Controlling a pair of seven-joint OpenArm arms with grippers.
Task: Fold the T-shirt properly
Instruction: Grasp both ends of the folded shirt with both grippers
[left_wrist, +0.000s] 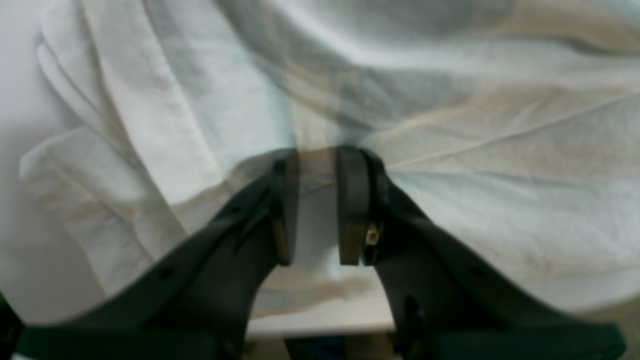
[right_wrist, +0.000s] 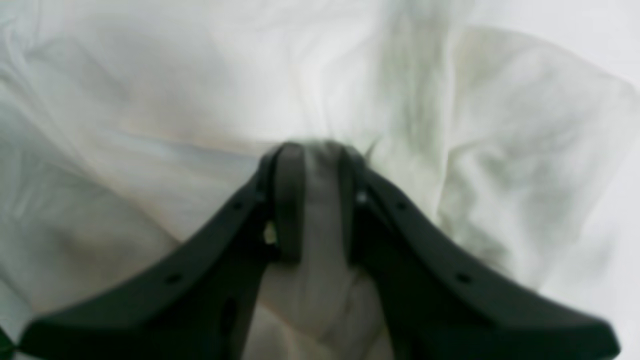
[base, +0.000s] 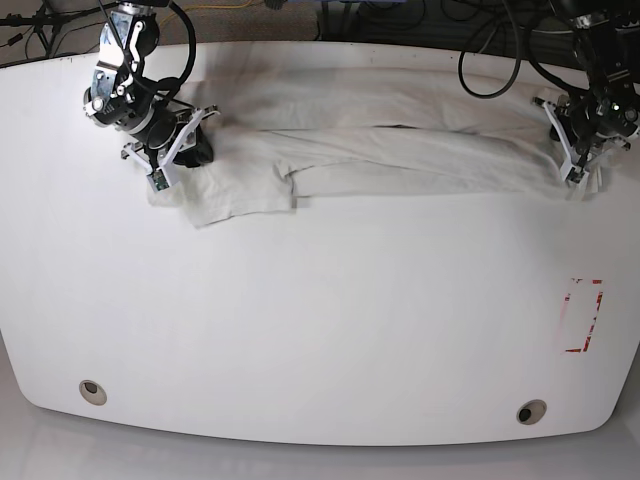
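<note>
Currently, the off-white, wrinkled cotton T-shirt (base: 400, 150) is stretched in a long band across the far part of the white oval table (base: 320, 330). A fold of its cloth is pinched between the narrowed jaws of the black left gripper (left_wrist: 318, 155) at one end, and another fold is clamped by the black right gripper (right_wrist: 314, 150) at the other end, beside a spread sleeve (base: 235, 195).

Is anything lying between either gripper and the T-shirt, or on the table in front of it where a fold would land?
Nothing visible. Both the left gripper and right gripper are already closed on T-shirt fabric, and the table nearer the camera is bare.
</note>
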